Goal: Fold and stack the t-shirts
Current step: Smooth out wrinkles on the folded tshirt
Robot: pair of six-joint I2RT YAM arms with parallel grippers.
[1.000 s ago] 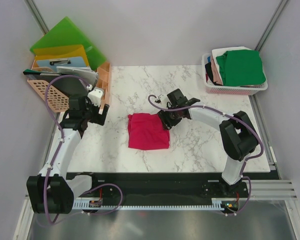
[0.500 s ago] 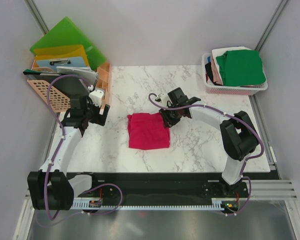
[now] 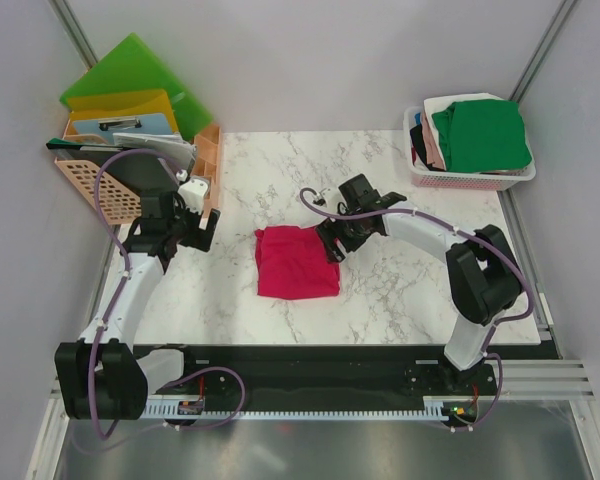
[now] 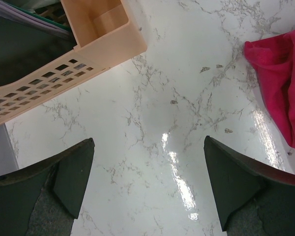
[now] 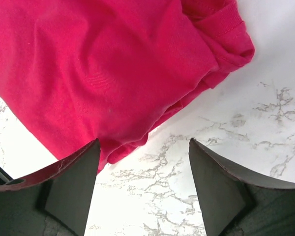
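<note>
Crimson t-shirt (image 3: 295, 265) lying folded mid marble table (image 3: 400, 290).
R gripper (image 3: 332, 243) is hovering at its far-right corner w/ jaws spread, gripping nothing; L gripper (image 3: 202, 230) is hanging wide open near orange tray (image 4: 101, 29).

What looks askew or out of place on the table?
The crimson t-shirt is folded roughly: a hemmed edge bunches out at one corner, near the open right claw. Nothing looks spilled or damaged.

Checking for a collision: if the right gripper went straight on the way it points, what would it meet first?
Probably the edge of the crimson t-shirt, or the marble table just beside it; the open right gripper points down at that border, and depth is unclear.
</note>
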